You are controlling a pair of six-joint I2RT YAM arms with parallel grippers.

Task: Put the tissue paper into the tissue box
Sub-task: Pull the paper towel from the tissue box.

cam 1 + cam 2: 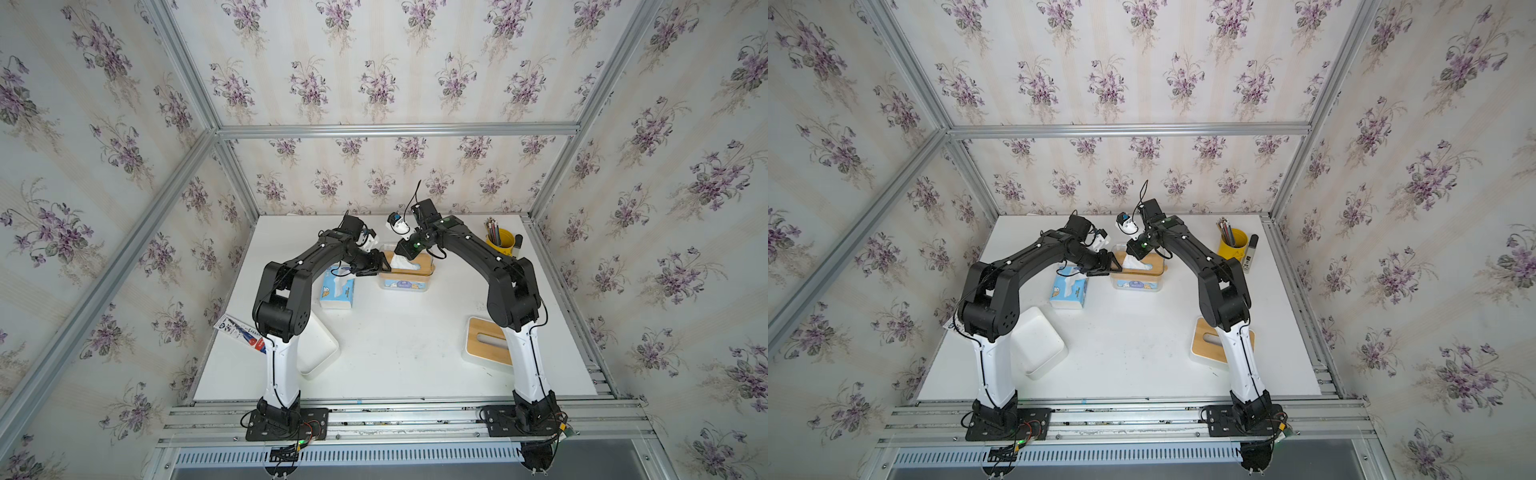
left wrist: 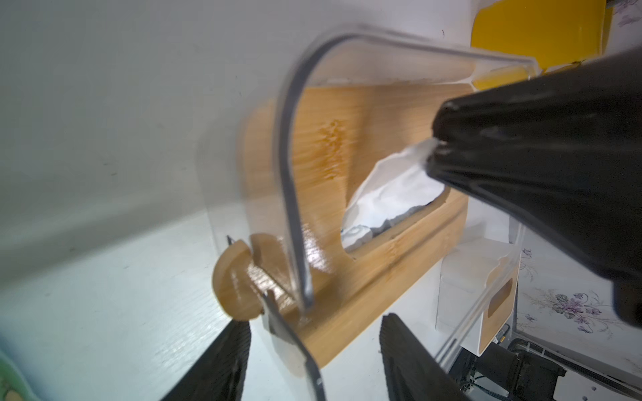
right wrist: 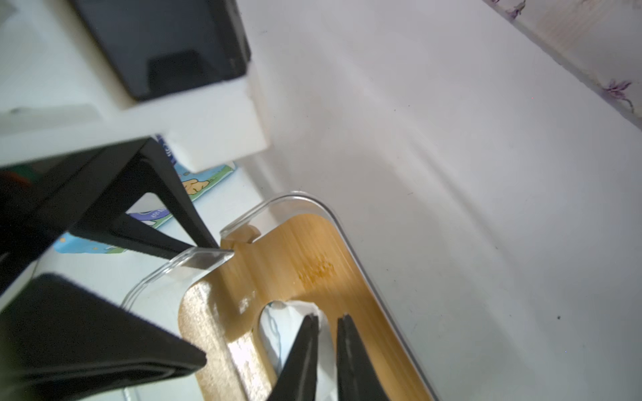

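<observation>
Two tools: left tool (image 1: 384, 266) and right tool (image 1: 401, 254) meet at a clear plastic tissue box (image 1: 409, 284) standing towards the back of the white worktop (image 1: 407, 345).
Tissue box: upright, closed by a flat slotted bamboo lid (image 1: 423, 262) that sits inside the clear rim.
Tissue: white tissue paper (image 2: 389, 194) fills the lid's slot. Its lower part is inside the box and its top rises in a crumpled peak above the lid.
Right tool: points down over the slot. Its jaws are almost together, with only a narrow gap between the fingers (image 3: 302, 350), and the tissue's peak is at their tips.
Left tool: at the box's left end, jaws wide apart, with the clear rim and a corner of the lid between them. In the right wrist view one fingertip touches the rim beside the lid's rounded tab. Whether it clamps the box cannot be told.
Nearby: blue soft pack of tissues (image 1: 337, 291) just left of the box; yellow cup of pencils (image 1: 500, 243) to its right; white box with a bamboo lid (image 1: 486, 340) and shallow white tray (image 1: 1040, 345) nearer the front edge.
</observation>
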